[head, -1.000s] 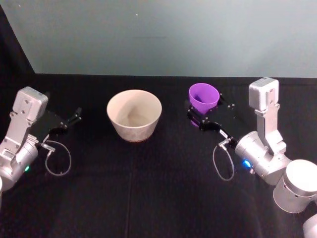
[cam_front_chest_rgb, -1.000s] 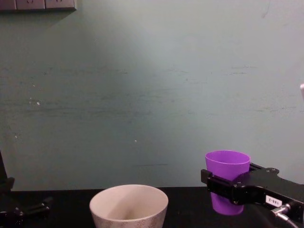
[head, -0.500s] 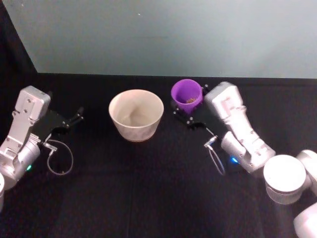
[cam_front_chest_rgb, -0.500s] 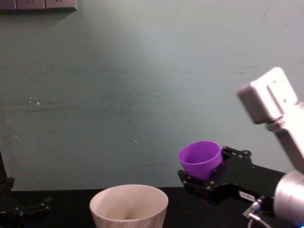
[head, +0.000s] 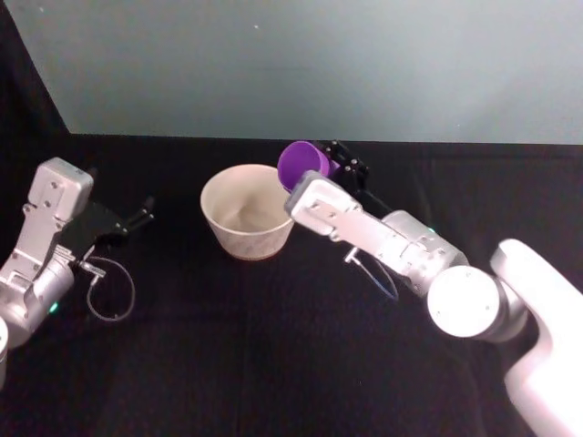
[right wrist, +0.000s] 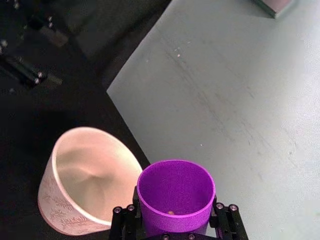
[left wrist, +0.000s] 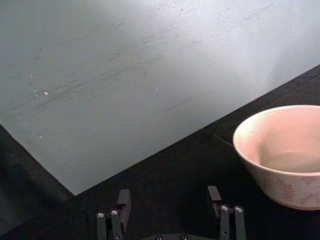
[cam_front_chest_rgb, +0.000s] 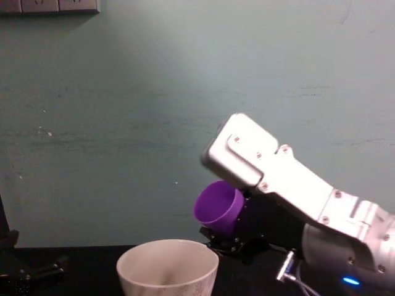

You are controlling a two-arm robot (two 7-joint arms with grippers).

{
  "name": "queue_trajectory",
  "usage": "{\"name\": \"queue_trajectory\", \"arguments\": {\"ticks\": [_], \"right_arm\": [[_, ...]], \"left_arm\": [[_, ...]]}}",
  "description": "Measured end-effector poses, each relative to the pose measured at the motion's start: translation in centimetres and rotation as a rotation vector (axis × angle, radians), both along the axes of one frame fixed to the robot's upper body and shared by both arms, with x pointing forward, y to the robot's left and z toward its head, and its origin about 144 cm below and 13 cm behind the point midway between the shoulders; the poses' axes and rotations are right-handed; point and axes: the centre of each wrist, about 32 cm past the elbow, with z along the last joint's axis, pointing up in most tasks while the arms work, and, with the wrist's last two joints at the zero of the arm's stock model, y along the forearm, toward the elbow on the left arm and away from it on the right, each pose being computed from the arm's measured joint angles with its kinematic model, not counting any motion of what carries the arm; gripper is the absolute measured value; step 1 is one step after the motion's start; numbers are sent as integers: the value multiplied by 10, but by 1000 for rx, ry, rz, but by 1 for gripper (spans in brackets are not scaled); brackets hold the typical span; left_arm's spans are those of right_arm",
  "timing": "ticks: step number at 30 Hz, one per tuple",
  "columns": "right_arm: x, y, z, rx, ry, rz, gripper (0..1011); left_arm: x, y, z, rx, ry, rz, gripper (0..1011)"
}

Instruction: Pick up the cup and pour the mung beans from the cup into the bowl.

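**Purple cup tipping over the bowl's rim**

The right hand [right wrist: 175,220] is gripping the small bright purple plastic cup [head: 301,165], with its black fingers [right wrist: 224,218] pressing against the cup's sides low on its wall. In the chest view the cup is hanging in the air above the right side of the wide off-white bowl [head: 248,237], clear of the rim. It is leaning with its open mouth turned left and down toward the bowl. In the head view the cup's mouth is overlapping the bowl's far right edge.

In the right wrist view a few tiny mung beans are lying deep inside the cup, barely showing as a speck.

The bowl is standing upright on the black table [head: 273,346], near its middle.

The left hand [left wrist: 168,214] is resting low at the table's left side, well apart from the bowl. Its fingers are spread wide and are holding nothing.
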Motion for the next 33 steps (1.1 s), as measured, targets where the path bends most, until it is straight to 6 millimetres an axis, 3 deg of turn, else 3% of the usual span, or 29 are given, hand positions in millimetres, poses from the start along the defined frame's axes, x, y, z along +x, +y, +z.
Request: {"name": "queue_trajectory", "arguments": {"ticks": [18,33], "right_arm": [[23,40,14,-388,-123,3,723],[32,53,10,-539,-201,-6,723]], "left_arm": [[0,0,0,0,0,0,1000],[0,0,0,0,0,0,1000]]}}
